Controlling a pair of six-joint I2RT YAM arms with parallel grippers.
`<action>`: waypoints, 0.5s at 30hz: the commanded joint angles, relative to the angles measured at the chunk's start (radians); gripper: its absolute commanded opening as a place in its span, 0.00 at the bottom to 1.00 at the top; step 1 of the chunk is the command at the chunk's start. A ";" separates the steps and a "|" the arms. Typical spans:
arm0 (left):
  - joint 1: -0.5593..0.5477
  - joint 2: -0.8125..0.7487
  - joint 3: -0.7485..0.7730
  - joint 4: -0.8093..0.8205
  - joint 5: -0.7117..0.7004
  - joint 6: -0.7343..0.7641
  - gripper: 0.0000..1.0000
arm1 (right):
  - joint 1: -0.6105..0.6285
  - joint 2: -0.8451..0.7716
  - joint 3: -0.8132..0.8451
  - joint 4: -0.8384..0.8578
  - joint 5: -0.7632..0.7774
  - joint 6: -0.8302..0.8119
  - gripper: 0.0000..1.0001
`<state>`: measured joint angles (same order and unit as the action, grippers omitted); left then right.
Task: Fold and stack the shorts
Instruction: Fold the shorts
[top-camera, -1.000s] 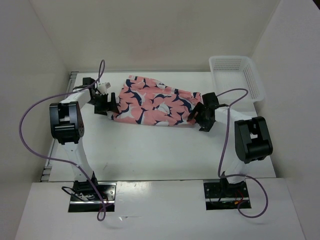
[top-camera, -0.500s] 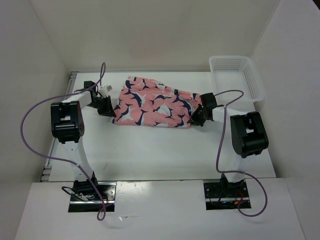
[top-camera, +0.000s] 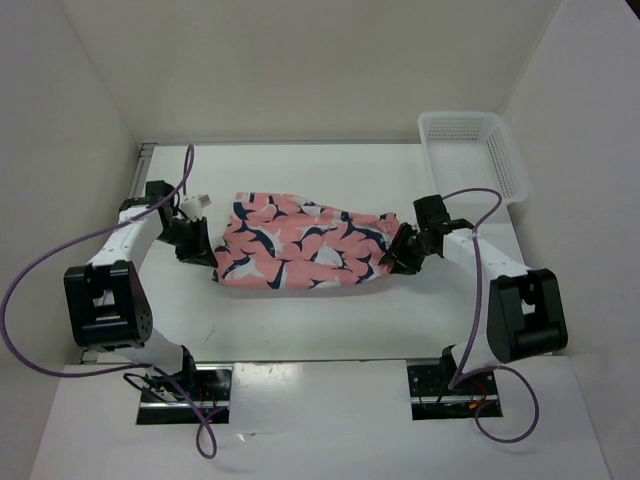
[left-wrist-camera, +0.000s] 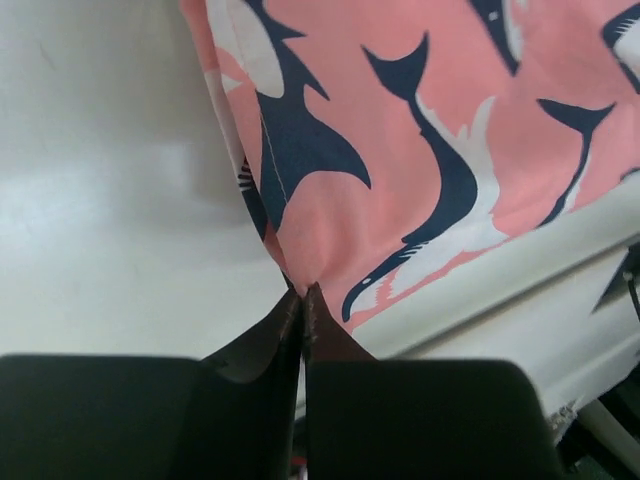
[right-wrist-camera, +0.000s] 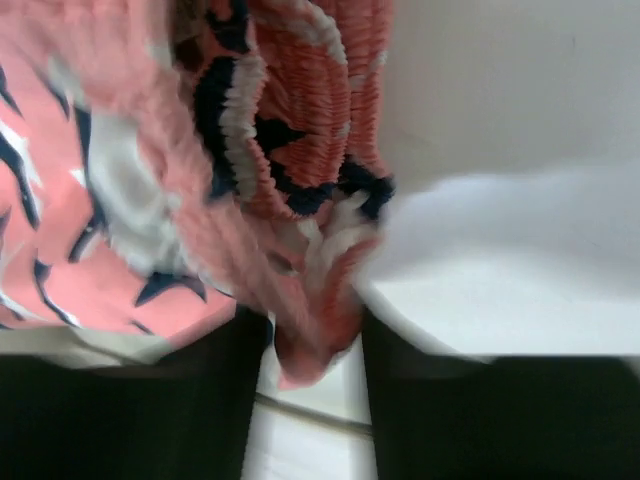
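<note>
We have the shorts (top-camera: 300, 245) spread over mid-desk (top-camera: 300, 315), long axis running left to right between the arms. Our left tool (left-wrist-camera: 303, 297) is pinched tight on their left edge and our right tool (right-wrist-camera: 312, 345) clamps the gathered right end.

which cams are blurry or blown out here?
Right wrist: motion-smeared, the shorts soft at the waistband. Left wrist: print sharp, left gripper nearly black, mild sheen on the table. Top external: sharp, evenly lit.
</note>
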<state>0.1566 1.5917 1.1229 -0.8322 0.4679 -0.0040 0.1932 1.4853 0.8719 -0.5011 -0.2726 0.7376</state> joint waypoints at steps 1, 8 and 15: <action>0.029 -0.090 0.012 -0.148 -0.057 0.004 0.10 | 0.008 -0.097 -0.017 -0.171 -0.051 -0.064 0.54; 0.029 -0.119 0.083 -0.240 -0.048 0.004 0.58 | 0.008 -0.165 0.142 -0.344 0.050 -0.130 1.00; 0.017 0.014 0.239 0.088 -0.048 0.004 0.71 | 0.008 -0.064 0.312 -0.223 0.151 -0.150 1.00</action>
<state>0.1822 1.5429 1.2839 -0.9333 0.4149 -0.0032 0.1940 1.3731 1.1011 -0.7811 -0.1902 0.6193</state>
